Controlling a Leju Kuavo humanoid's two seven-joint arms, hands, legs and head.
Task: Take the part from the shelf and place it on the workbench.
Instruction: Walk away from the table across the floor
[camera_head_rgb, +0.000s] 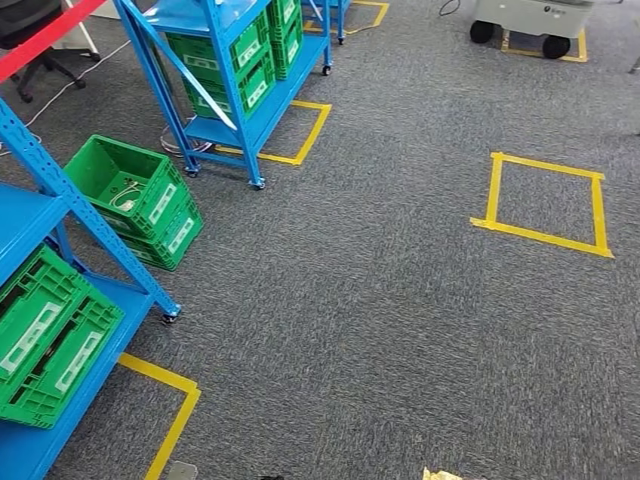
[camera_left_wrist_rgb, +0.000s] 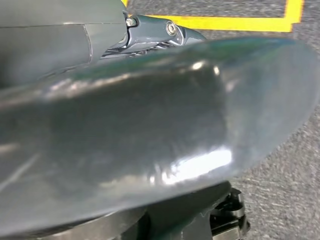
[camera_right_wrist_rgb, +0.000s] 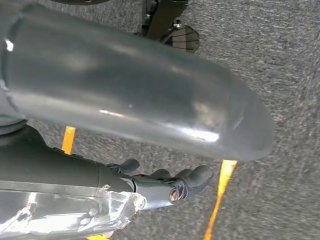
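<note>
Head view: a grey carpet floor (camera_head_rgb: 362, 330) carries a blue shelf (camera_head_rgb: 226, 60) at 11 o'clock, loaded with green crates (camera_head_rgb: 253, 70), and a nearer blue shelf (camera_head_rgb: 34, 210) at 9 o'clock holding a green crate (camera_head_rgb: 45, 340). Between the two shelves a green crate stack (camera_head_rgb: 140, 200) stands on the floor at 10 o'clock. A yellow tape square (camera_head_rgb: 543, 205) lies at 2 o'clock and a white wheeled unit (camera_head_rgb: 528, 20) stands at 1 o'clock. A pale yellow scrap (camera_head_rgb: 441, 474) shows at 6 o'clock, at the frame's edge. Left wrist view: the left hand (camera_left_wrist_rgb: 158, 35) hangs above the carpet, its dark fingers (camera_left_wrist_rgb: 177, 32) largely hidden behind a blurred grey cover; whether they are open or closed cannot be told. Right wrist view: the right hand (camera_right_wrist_rgb: 162, 182) hangs above the carpet with its fingers (camera_right_wrist_rgb: 196, 175) loosely curved. Clear wrap covers part (camera_right_wrist_rgb: 75, 215) of this hand and wrist; no part is seen in the fingers.
</note>
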